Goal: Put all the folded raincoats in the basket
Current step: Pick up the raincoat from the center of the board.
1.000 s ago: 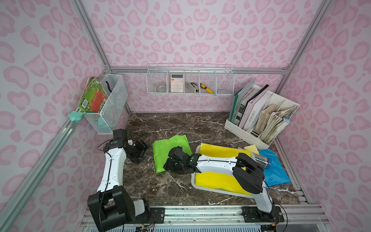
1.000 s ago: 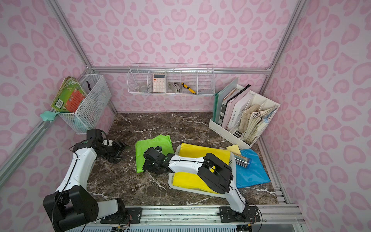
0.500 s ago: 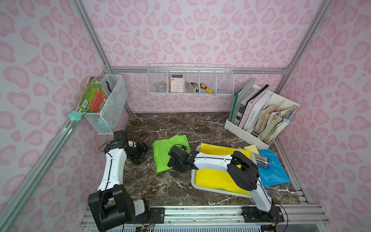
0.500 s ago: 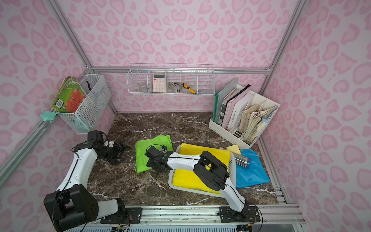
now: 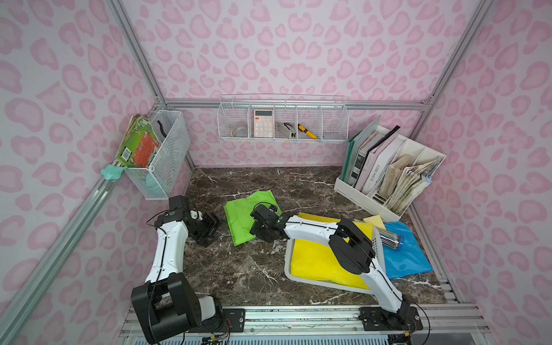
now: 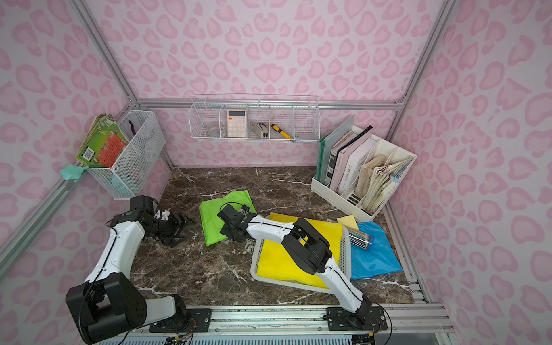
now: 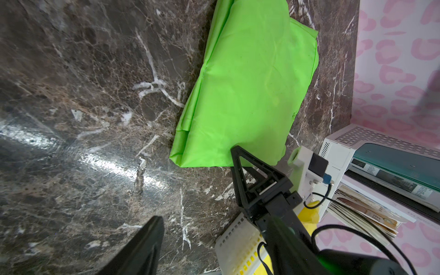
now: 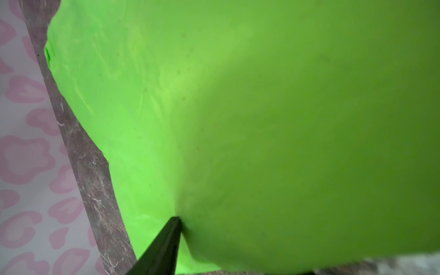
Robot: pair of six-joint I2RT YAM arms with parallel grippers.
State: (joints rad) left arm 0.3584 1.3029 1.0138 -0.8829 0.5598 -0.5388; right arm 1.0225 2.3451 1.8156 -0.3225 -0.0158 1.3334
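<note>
In both top views the light is bright and even, falling from above. Everything is sharp, and only faint, soft shadows lie on the table (image 5: 239,268). The left wrist view shows a broad white streak of glare across the marble, and whatever sits nearest the lens is blurred. The right wrist view is soft all over. The raincoat (image 8: 262,107) fills it out of focus, vivid on one side and shaded dull on the other.

Wire rack (image 5: 336,125) on the back wall holds a calculator (image 5: 263,123); mesh bin (image 5: 171,158) holds books (image 5: 139,146); file holder (image 5: 355,194) holds folders (image 5: 376,161)
</note>
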